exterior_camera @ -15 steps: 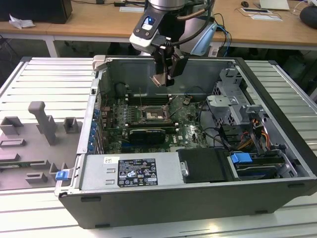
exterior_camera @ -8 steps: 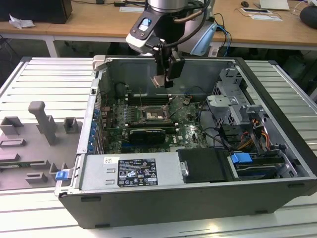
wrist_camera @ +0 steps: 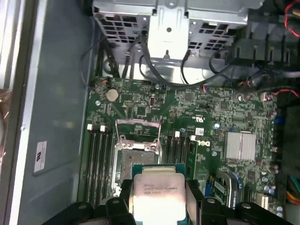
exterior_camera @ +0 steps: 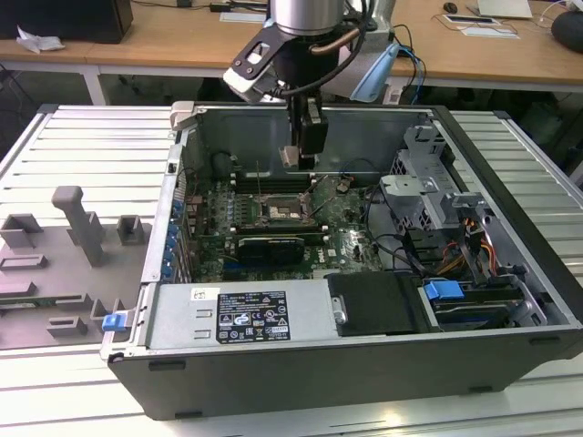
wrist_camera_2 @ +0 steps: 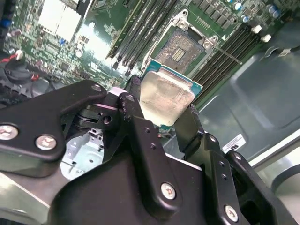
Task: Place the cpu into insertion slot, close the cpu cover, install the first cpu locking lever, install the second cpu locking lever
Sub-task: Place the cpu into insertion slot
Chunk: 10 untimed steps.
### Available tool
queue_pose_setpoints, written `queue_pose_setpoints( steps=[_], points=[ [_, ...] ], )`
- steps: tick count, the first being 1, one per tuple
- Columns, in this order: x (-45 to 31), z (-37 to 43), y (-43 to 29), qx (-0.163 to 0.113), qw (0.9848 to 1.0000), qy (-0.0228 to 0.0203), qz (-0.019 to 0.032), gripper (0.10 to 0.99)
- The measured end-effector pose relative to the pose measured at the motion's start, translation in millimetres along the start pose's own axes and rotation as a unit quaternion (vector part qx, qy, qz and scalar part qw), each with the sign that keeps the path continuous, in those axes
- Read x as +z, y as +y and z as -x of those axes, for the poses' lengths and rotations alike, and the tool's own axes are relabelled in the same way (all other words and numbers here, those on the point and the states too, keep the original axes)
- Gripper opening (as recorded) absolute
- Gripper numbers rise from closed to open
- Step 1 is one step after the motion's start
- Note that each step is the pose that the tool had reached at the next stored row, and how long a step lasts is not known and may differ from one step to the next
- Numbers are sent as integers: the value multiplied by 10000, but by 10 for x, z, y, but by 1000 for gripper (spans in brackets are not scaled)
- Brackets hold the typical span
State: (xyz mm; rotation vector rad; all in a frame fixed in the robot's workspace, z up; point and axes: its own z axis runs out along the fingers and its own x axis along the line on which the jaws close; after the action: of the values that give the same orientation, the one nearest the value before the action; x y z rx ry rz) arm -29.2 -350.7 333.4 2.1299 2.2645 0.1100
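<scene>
The gripper [exterior_camera: 299, 157] pinches the chip [wrist_camera_2: 165, 97] by two edges. In the exterior view the socket [exterior_camera: 284, 215] lies at six o'clock from it.

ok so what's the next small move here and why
Probably ease the end effector down toward the insertion slot: it grips the cpu above the motherboard, apart from the slot, whose contacts lie uncovered.

Print on cpu [wrist_camera: 156, 194], power supply label [exterior_camera: 250, 316], case-wall sticker [wrist_camera: 41, 157]: too small to read.
</scene>
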Motion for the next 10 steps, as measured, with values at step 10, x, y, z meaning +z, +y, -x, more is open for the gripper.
queue_pose_setpoints(
  steps=[10],
  points=[
    [98,12,-14,280,9996,-5,41,533]
  ],
)
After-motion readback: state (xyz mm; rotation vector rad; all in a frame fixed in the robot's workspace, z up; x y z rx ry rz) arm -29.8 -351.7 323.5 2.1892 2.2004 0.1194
